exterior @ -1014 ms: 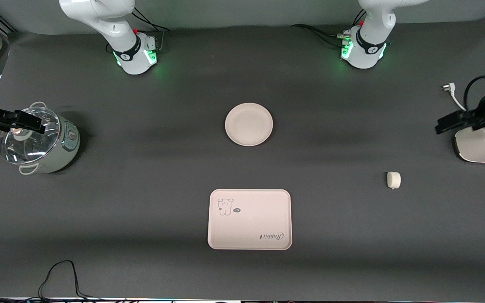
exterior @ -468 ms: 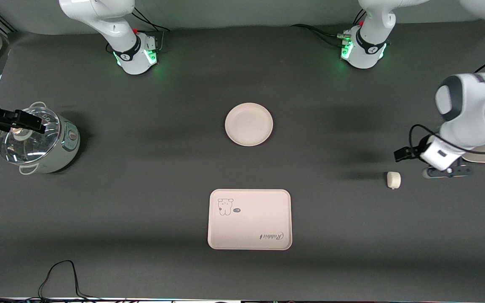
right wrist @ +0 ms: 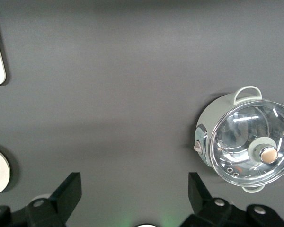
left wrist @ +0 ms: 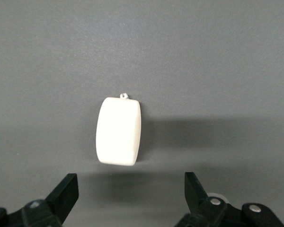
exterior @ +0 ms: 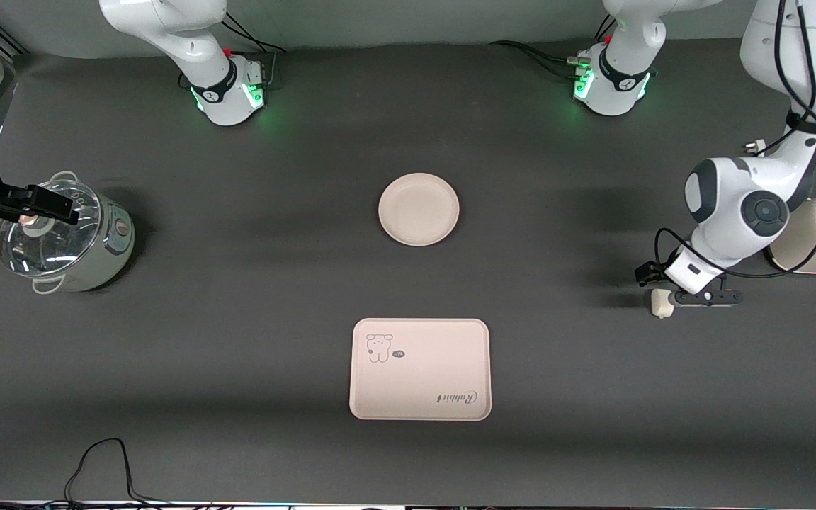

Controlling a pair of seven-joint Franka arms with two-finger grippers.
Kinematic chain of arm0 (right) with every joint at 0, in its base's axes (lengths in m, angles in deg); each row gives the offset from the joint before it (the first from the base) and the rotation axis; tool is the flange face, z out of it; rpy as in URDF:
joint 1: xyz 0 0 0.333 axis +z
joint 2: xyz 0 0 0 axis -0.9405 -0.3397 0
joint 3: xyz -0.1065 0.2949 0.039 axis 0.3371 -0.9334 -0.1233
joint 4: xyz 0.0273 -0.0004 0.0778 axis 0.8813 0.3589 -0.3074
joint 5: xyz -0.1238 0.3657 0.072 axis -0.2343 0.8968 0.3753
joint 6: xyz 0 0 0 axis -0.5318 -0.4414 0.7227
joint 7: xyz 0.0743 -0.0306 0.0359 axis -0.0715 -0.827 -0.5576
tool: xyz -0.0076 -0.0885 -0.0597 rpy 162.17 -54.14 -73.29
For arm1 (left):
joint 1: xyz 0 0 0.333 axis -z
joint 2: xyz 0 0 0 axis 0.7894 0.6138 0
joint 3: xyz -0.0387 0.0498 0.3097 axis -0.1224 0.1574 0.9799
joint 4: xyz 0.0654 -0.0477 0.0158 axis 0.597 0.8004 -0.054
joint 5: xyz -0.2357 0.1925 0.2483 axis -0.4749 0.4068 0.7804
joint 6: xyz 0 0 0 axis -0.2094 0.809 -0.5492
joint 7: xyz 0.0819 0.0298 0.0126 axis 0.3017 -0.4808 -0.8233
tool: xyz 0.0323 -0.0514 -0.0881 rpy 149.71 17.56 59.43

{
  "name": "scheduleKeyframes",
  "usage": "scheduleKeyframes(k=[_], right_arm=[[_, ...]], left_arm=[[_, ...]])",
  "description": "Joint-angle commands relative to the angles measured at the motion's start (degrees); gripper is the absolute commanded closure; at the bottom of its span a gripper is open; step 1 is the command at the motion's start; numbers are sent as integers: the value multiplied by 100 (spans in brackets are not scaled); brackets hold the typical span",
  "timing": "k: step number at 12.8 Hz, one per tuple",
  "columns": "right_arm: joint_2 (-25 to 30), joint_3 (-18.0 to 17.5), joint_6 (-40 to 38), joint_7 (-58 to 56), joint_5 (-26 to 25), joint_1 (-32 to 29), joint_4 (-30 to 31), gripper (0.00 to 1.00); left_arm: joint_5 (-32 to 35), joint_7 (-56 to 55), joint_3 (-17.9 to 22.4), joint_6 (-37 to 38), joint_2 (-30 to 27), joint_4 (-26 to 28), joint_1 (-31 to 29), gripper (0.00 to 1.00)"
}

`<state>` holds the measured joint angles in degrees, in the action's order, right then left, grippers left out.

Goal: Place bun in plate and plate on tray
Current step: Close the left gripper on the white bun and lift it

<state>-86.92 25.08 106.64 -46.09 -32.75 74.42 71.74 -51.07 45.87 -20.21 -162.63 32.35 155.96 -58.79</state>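
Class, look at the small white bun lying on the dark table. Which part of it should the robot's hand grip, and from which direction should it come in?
Probably from straight above, pinching the bun across its narrow width, one finger on each long flat side. It lies flat and alone on the table, longer one way than the other, with rounded corners. The left hand is open above it, fingers wider apart than that width. The right hand waits open by the pot.

White bun [left wrist: 119, 131] seen lying flat on the dark grey surface [left wrist: 217, 61], a shadow cast beside it, left gripper [left wrist: 130, 198] held above with jaws spread wide, bun untouched
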Motion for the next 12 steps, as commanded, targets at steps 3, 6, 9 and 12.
scheduleKeyframes(k=[3,6,9,12], right_arm=[[39,88,65,14,80,47,-78,0],[83,106,65,-108,71,47,-87,0],[92,194,65,-214,71,38,-51,0],[83,194,65,-249,71,46,-78,0]], left_arm=[[197,123,19,-559,341,-65,-72,0],[242,194,54,-577,376,-118,-72,13],[242,194,54,-577,394,-179,-72,66],[242,185,54,-569,429,-250,-63,100]])
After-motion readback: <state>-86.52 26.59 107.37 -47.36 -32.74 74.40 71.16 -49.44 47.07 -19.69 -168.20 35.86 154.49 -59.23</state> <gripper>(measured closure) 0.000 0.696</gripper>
